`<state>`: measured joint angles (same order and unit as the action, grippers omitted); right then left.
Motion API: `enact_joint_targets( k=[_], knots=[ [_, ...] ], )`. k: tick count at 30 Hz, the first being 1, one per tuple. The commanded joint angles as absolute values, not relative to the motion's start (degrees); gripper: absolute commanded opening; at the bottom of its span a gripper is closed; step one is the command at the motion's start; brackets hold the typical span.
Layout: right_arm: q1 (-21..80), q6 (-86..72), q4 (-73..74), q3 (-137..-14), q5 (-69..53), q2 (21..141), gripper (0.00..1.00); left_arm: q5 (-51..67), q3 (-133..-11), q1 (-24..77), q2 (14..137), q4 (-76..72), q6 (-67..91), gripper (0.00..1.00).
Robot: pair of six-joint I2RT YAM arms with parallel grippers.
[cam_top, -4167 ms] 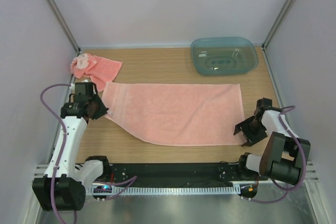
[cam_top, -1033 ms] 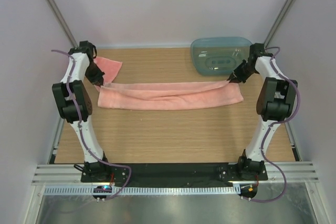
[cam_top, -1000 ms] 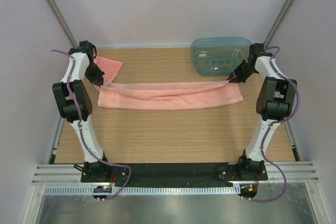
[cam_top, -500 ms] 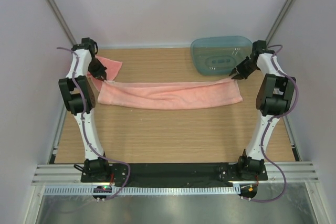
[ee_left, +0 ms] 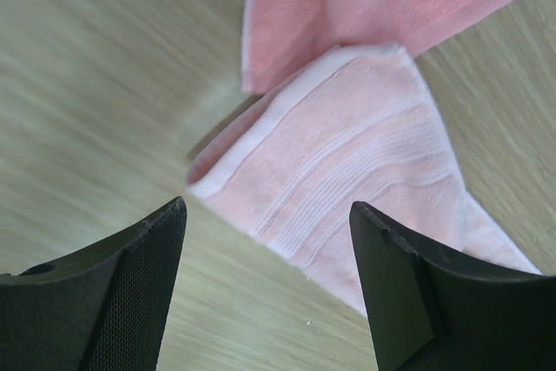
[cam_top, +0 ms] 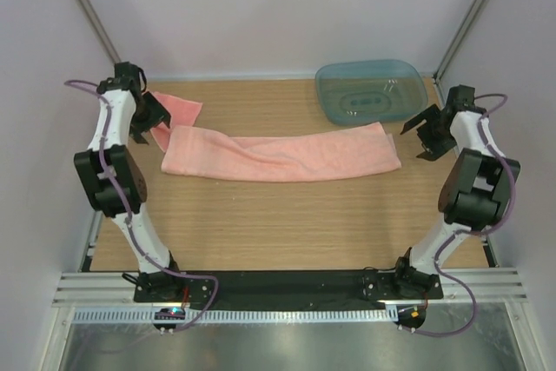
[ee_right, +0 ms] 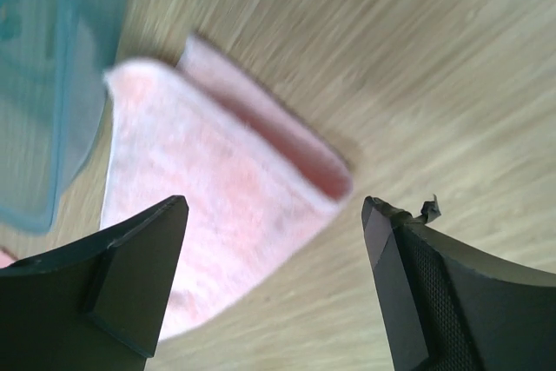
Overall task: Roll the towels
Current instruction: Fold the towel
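On the bench (cam_top: 287, 223), one towel (cam_top: 278, 154) lies folded in a long strip; the other towel (cam_top: 181, 109) sits bunched far-left. The left fingers (ee_left: 122, 301) and right fingers (ee_right: 417, 293) gape wide, empty. Folding looks done; next, pinch both ends.

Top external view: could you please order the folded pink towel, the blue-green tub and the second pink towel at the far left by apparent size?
1. folded pink towel, the long strip across the table
2. blue-green tub
3. second pink towel, clearly smallest as seen, though the left arm hides part of it
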<state>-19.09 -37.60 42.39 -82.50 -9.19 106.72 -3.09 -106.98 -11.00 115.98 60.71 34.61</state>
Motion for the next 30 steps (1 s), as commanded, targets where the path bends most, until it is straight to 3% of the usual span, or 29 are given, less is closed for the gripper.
enact_joint_targets(
  k=[1, 8, 19, 24, 26, 28, 30],
  knots=[
    [-17.75, -35.51, 36.31, -75.43, -11.93, 97.13, 0.89, -6.77, -95.25, -11.43, 104.89, 56.97, 36.73, 0.76],
    [-17.49, -33.31, 32.61, -64.96, -15.12, 94.13, 0.88, -1.41, -74.56, -11.34, 98.0, 46.94, 39.9, 0.74],
    [-15.38, -33.4, 32.52, -62.84, -12.75, 95.62, 0.86, -0.35, -66.18, -11.42, 100.89, 39.11, 44.12, 0.68],
    [-14.94, -33.4, 32.78, -62.84, -12.4, 97.56, 0.83, 1.22, -65.04, -11.34, 101.51, 35.61, 45.87, 0.57],
    [-14.85, -33.4, 32.78, -62.14, -11.25, 98.17, 0.81, 1.93, -64.43, -11.25, 101.16, 34.72, 45.97, 0.42],
    [-14.85, -33.84, 31.56, -61.7, -10.46, 98.7, 0.77, 2.46, -63.99, -11.42, 100.55, 33.93, 45.97, 0.35],
    [-14.85, -34.45, 30.42, -61.44, -10.37, 100.54, 0.67, 2.9, -63.81, -11.43, 100.11, 33.75, 45.79, 0.26]
  ],
)
